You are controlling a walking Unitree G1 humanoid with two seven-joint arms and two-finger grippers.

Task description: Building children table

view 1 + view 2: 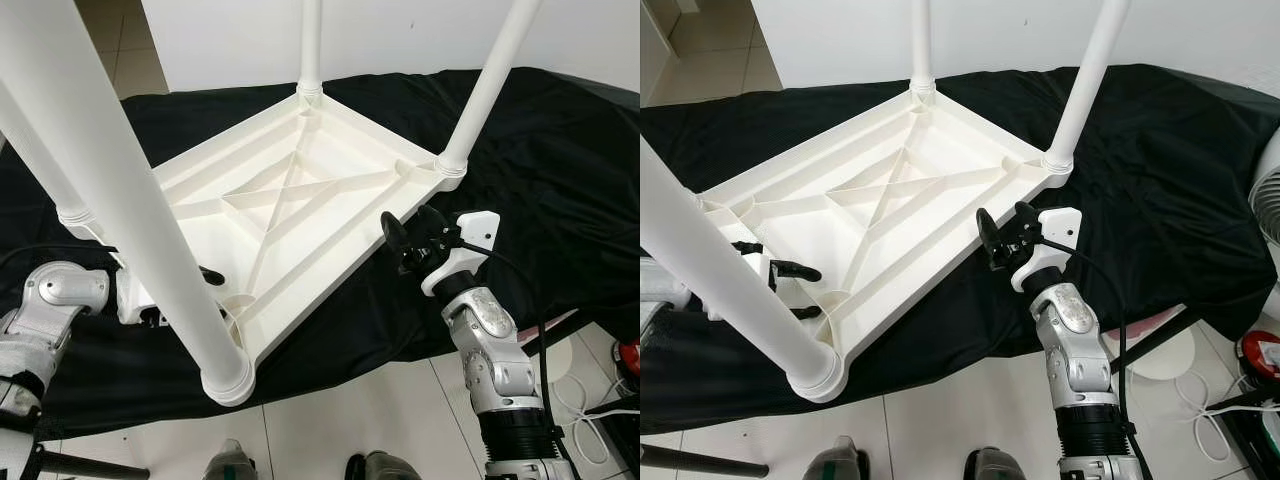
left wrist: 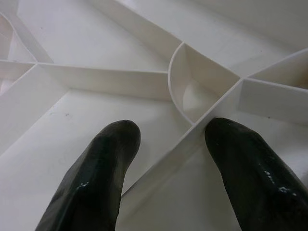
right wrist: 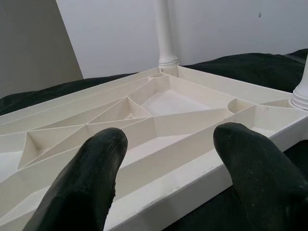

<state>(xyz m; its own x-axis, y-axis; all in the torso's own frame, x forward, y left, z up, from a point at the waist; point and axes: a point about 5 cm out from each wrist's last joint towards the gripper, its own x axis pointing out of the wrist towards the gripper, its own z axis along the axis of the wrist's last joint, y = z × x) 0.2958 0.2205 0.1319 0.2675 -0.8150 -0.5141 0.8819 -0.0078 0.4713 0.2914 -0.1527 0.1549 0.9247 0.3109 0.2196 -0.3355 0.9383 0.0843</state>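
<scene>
While a black cloth [image 1: 560,150] is covering the surface, we are seeing a white children's table [image 1: 290,200] lying upside down on it, legs [image 1: 110,200] pointing up. Our left tool [image 2: 168,178] is reaching inside its ribbed underside, fingers spread astride a rib. Our right tool [image 3: 168,159] is hovering spread beside its rim.

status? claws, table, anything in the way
Left claw open, straddling a rib inside the table. Right claw open at its right edge, not gripping. Table upside down on black cloth, four legs fitted. Nothing blocking.
</scene>
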